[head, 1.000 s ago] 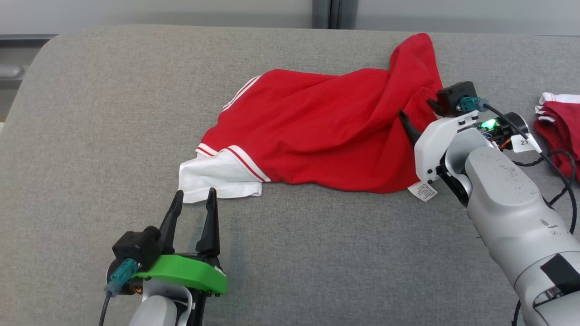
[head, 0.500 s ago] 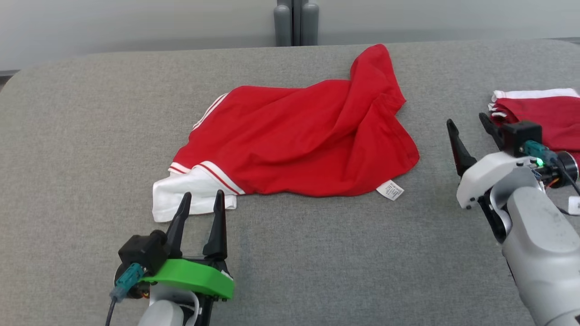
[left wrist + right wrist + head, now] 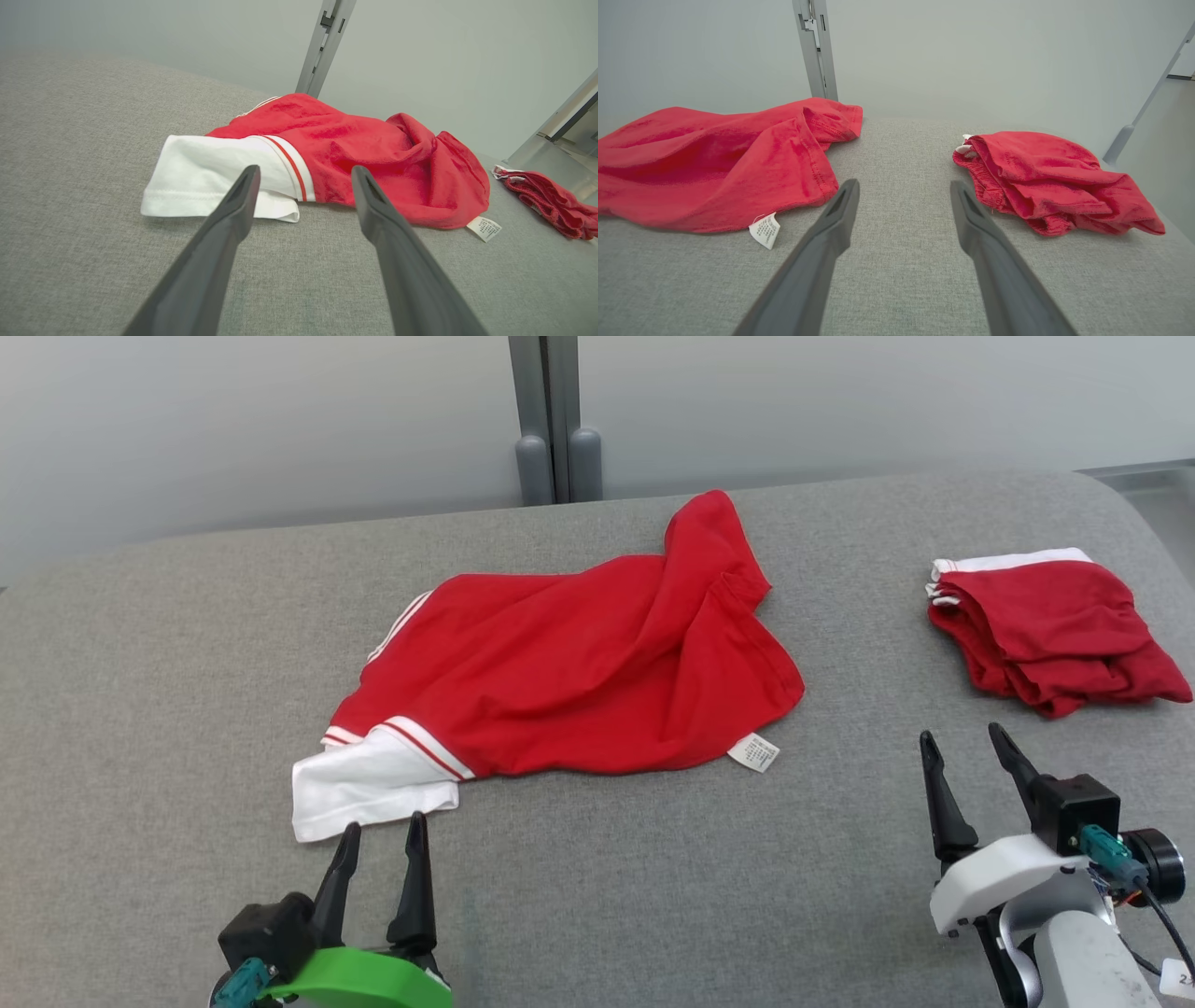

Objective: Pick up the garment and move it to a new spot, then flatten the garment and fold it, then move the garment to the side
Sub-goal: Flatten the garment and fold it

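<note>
Left tool and right tool stand wide and empty, seemingly freed for flattening: the crumpled garment lies on the surface just ahead of the left tool, ahead-left of the right

1. The garment lies in the middle of the table.
2. A folded garment lies well to its right.
3. The left gripper sits just before the first garment's left corner.
4. The right gripper sits before the folded garment.
</note>
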### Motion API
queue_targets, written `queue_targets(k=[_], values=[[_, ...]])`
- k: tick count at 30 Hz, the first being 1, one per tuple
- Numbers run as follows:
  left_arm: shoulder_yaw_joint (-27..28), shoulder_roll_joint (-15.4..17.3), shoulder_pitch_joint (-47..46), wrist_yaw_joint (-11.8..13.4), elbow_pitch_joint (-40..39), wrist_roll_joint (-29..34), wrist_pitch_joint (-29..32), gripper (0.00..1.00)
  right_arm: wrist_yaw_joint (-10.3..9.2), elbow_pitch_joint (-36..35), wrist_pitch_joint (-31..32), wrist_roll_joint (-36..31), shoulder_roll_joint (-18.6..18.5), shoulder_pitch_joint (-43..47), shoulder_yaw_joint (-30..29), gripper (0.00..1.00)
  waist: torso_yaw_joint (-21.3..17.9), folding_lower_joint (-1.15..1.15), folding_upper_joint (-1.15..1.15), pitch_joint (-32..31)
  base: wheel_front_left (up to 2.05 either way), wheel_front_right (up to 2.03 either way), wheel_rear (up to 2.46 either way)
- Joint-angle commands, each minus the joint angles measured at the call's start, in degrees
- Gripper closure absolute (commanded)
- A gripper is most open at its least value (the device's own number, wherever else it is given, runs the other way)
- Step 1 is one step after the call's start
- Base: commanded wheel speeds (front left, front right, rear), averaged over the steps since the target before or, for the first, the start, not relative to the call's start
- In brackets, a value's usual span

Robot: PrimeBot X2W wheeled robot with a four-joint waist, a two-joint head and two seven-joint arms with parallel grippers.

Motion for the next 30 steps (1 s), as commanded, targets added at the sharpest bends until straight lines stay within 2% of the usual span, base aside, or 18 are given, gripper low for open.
queue_targets(k=[1,10,30], values=[[0.45,0.18,1.44,-0.16,0.18,0.61,-0.01,0.0,-0.07,-0.79,-0.24,-0.28,-0.03,1.57,-0.07,0.0,-0.77,0.0,0.0,-1.99,0.0,0.0,0.0],[1.77,0.18,4.35,-0.31,0.42,0.64,-0.01,0.0,-0.07,-3.97,-0.24,4.17,0.04,5.29,2.41,0.0,-0.79,0.0,0.0,-4.47,0.0,0.0,0.0],[2.74,0.18,4.73,0.46,-0.1,1.29,-0.01,0.0,-0.07,-3.93,-0.25,6.27,0.04,6.45,5.26,0.0,-0.84,0.0,0.0,-5.48,0.0,0.0,0.0]])
